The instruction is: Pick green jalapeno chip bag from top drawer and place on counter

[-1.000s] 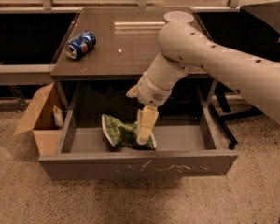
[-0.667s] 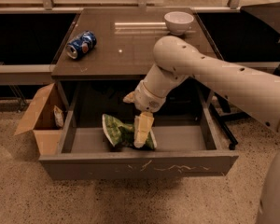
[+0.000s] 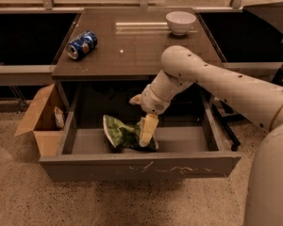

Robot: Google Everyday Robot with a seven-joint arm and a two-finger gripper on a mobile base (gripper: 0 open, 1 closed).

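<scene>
The green jalapeno chip bag (image 3: 119, 133) lies crumpled on the floor of the open top drawer (image 3: 141, 166), a little left of the middle. My gripper (image 3: 145, 138) hangs down into the drawer from the white arm and sits on the right end of the bag, touching or just over it. The arm comes in from the right, crossing in front of the counter's (image 3: 132, 51) front edge. The bag's right end is hidden behind the gripper.
A blue soda can (image 3: 82, 44) lies on the counter's left side. A white bowl (image 3: 180, 22) stands at its back right. A brown cardboard box (image 3: 40, 121) sits on the floor left of the drawer. Dark shelving flanks the table on both sides.
The arm's elbow has swung down and to the right, uncovering the white bowl. The gripper has stayed at the bag's right end, shifting only slightly. The bag has not moved.
</scene>
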